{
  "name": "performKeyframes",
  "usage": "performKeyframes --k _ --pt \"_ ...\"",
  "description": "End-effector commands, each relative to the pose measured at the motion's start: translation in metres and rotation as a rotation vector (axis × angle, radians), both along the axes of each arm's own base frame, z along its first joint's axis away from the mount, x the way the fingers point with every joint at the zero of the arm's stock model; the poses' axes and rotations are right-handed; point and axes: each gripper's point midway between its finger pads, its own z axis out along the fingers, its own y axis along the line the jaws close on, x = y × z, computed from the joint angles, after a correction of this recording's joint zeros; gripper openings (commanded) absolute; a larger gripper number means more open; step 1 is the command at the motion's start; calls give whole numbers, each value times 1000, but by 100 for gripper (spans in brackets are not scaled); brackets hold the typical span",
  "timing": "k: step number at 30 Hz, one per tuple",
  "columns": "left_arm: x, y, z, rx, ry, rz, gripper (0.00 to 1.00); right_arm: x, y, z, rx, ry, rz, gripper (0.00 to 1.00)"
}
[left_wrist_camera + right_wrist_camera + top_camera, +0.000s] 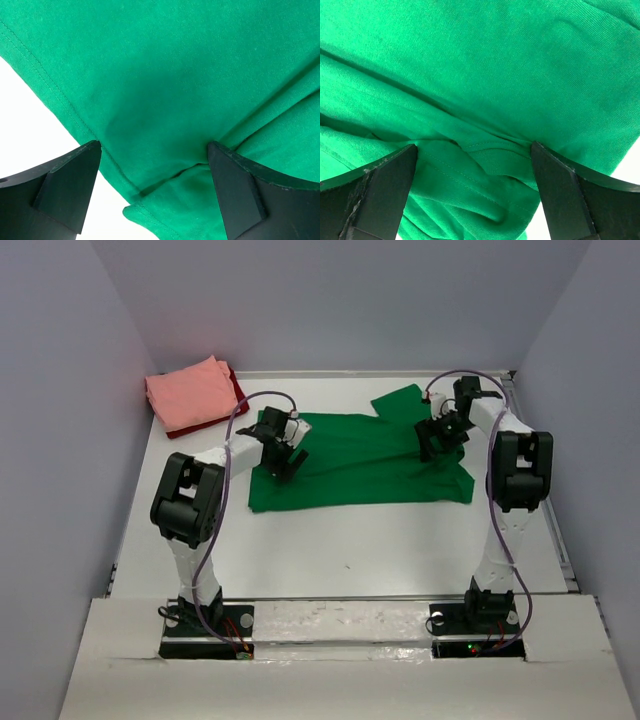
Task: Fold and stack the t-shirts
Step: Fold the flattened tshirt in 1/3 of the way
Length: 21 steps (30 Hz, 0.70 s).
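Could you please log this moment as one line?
left gripper open over green t-shirt | right gripper open over it | pink t-shirt folded atop dark red t-shirt

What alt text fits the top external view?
A green t-shirt lies spread on the white table, the left gripper and right gripper over its two ends. A folded pink t-shirt sits on a dark red t-shirt, far left.
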Motion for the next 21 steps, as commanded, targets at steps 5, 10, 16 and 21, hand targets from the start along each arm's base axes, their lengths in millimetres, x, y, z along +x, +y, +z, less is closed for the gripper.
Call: performKeyframes --k 5,10,16,21 --pt "-47 21 -32 106 216 -22 99 -39 -3 -27 28 204 -53 100" --pt "-23 7 -19 80 168 -27 99 -4 9 -2 105 120 -46 100" --pt "-3 -5 -9 78 140 -46 99 33 25 28 177 27 -23 100" --pt "16 -13 9 80 105 -58 99 58 40 52 187 -34 7 100"
